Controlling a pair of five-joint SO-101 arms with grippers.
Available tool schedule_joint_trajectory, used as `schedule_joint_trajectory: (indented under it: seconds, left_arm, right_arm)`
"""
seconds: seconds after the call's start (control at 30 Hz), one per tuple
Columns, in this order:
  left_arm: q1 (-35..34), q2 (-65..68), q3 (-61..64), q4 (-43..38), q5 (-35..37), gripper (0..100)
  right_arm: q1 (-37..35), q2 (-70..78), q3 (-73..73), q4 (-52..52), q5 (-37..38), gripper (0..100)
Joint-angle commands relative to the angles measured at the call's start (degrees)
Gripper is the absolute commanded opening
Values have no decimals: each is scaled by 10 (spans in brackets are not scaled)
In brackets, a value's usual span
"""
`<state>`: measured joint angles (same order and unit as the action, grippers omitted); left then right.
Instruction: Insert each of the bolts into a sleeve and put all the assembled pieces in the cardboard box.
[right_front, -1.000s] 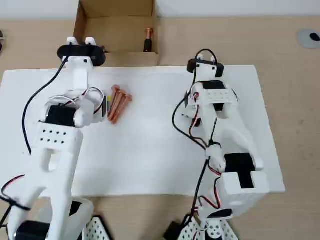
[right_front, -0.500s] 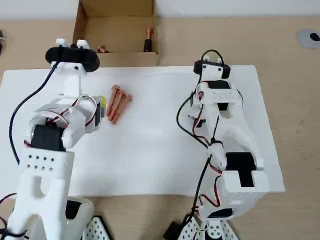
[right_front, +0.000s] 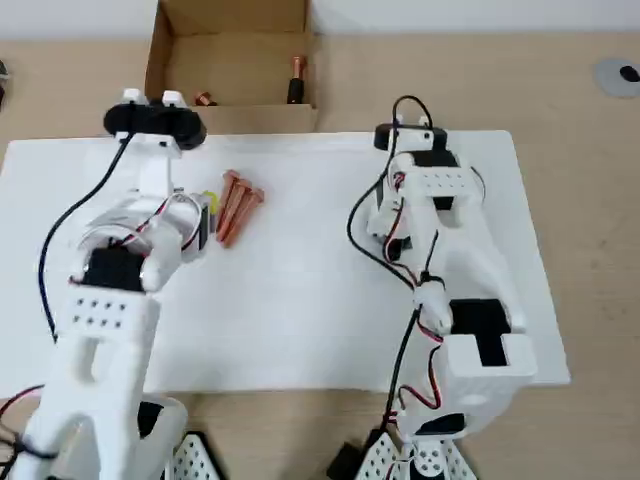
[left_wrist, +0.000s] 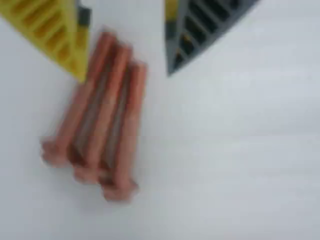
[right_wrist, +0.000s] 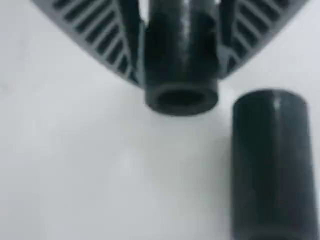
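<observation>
Three copper bolts lie side by side on the white mat; they also show in the high view as bolts. My left gripper hangs open just over their shaft ends, a yellow finger on one side and a dark grey finger on the other. My right gripper is shut on a black sleeve. A second black sleeve lies loose on the mat beside it. The cardboard box at the back holds an assembled piece and a copper piece.
The left arm and the right arm both stand over the mat. The box's near wall borders the mat's far edge. A grey disc lies on the wooden table at the far right.
The left arm's wrist has drawn back from the box's near wall towards the bolts, uncovering a copper piece in the box. The right arm has shifted only slightly.
</observation>
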<state>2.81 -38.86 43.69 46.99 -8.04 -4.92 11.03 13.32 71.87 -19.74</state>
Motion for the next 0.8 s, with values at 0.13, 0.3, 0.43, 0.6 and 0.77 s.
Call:
schedule_joint_trajectory:
  seconds: [0.13,0.3,0.43,0.6,0.77]
  left_arm:
    - [-30,165,-98,-52,24,122]
    - [-13,267,-184,-53,22,122]
    - [6,334,-237,-49,22,122]
    - [29,393,-273,-30,3,122]
    - [33,429,-307,9,-11,122]
  right_arm:
    - [17,-87,-44,21,9,11]
    - [3,-167,-13,20,29,11]
    - [-20,-223,29,20,43,11]
    - [-22,-279,58,17,45,11]
    - [-21,-313,58,17,51,11]
